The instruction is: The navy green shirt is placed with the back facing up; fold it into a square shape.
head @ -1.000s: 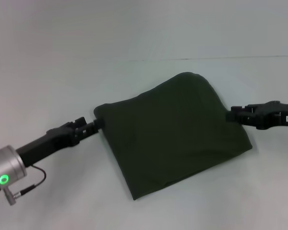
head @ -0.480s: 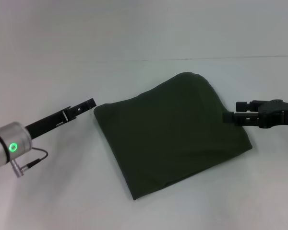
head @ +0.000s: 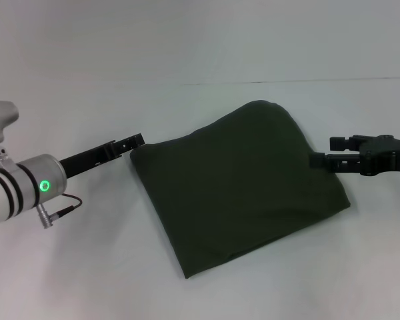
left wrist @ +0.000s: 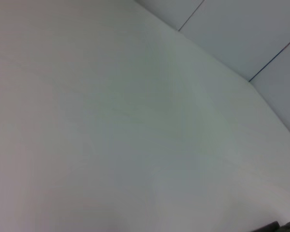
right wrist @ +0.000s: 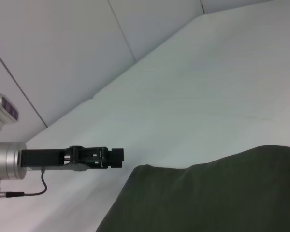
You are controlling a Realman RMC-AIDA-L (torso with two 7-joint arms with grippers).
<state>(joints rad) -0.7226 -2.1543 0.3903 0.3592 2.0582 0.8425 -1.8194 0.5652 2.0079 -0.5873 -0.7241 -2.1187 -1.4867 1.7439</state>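
Head view shows us the navy green shirt (head: 237, 183) lying on the white tabletop (head: 87, 280) still spread wide, roughly square but turned so that one corner points toward the robot. We see only plain dark cloth on its upper face; no letters are visible. Its edges look mostly straight, and the far corner is rounded and a little puffy.

The left gripper (head: 135, 141) is just beside the left corner of the shirt, at a small gap from the cloth as far as we can judge. In the right wrist view the same left gripper (right wrist: 108, 157) appears next to the edge of the shirt (right wrist: 208, 193) and holds nothing. Whether its fingers are released or clenched, we cannot tell. The right gripper (head: 318, 161) is at the right edge of the shirt, very near or touching it; its fingers are open and not grasping the cloth. The left wrist view gives us almost only bare tabletop.

We judge that the folding is not yet complete, though the sleeves and hem seem to be tucked inside already. What comes next, in our opinion, is to move the left gripper in over the left corner of the shirt.
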